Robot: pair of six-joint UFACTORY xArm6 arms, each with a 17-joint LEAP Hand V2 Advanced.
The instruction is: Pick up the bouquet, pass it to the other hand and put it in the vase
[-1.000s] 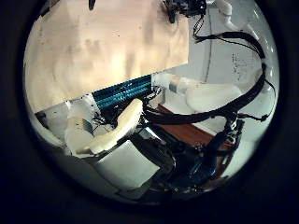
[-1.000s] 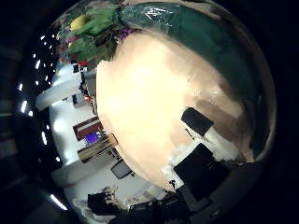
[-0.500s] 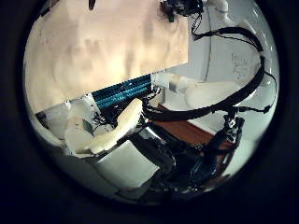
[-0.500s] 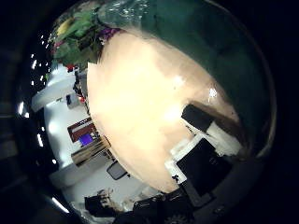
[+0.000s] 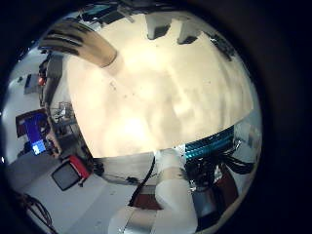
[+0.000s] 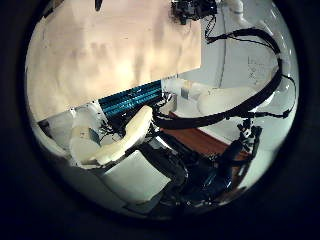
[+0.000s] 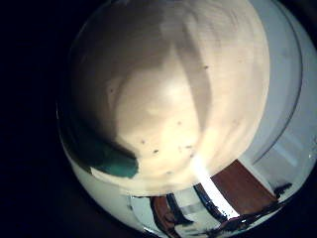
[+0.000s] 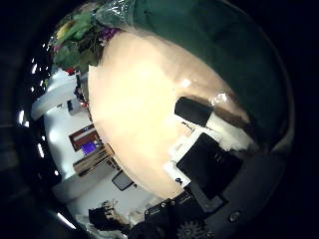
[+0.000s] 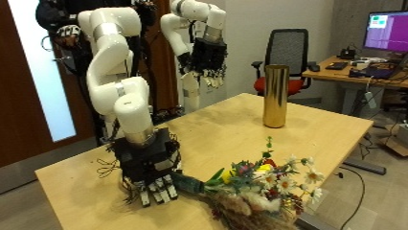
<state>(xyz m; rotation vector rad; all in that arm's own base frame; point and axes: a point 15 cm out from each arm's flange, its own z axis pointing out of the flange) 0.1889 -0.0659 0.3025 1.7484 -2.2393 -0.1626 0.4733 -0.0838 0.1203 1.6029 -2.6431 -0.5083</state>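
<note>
bouquet [image 9: 261,188] lies on the bench [image 9: 216,129] at its near edge, wrap partly cut off; right hand [image 9: 150,179] rests beside its stem end, fingers straight, released. left hand [image 9: 204,63] hangs high, relaxed. vase [image 9: 276,96] stands upright, well apart.
</note>
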